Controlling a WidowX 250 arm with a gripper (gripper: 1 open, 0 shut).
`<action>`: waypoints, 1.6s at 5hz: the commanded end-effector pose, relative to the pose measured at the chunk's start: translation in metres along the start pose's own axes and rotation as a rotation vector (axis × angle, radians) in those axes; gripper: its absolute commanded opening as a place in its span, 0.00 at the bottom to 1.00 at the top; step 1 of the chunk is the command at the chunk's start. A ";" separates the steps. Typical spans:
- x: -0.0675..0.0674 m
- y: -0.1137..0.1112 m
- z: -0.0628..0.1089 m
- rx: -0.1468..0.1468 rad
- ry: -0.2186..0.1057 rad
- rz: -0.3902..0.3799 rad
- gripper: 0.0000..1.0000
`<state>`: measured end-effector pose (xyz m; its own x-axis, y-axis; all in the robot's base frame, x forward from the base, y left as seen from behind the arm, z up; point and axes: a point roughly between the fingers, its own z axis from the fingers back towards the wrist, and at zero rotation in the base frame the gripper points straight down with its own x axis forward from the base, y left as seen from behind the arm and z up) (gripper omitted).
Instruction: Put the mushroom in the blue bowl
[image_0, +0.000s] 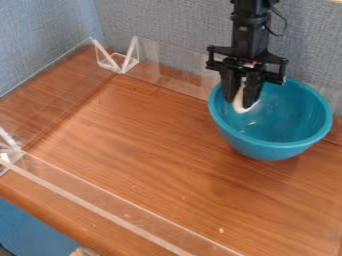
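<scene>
The blue bowl (274, 122) stands at the right of the wooden table, deep and glossy. Over its left rim hangs my black gripper (245, 92), pointing straight down, shut on the mushroom (243, 96). Only the mushroom's cream-white stem shows between the fingers; its cap is hidden. The stem's lower end sits just inside the bowl's rim, above the bowl's floor.
A clear plastic wall (80, 200) runs along the table's front and left edges, with clear brackets (120, 55) at the back left. A grey-blue fabric backdrop (160, 30) rises behind the table. Bare wood (134, 140) fills the left and middle.
</scene>
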<state>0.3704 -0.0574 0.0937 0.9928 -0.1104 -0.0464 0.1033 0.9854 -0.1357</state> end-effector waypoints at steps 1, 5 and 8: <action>0.009 -0.004 0.022 -0.002 -0.078 -0.024 0.00; 0.011 -0.002 0.021 -0.015 -0.085 -0.034 0.00; 0.011 0.000 0.020 -0.024 -0.090 -0.040 0.00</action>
<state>0.3740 -0.0613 0.0940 0.9883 -0.1515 -0.0163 0.1469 0.9758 -0.1620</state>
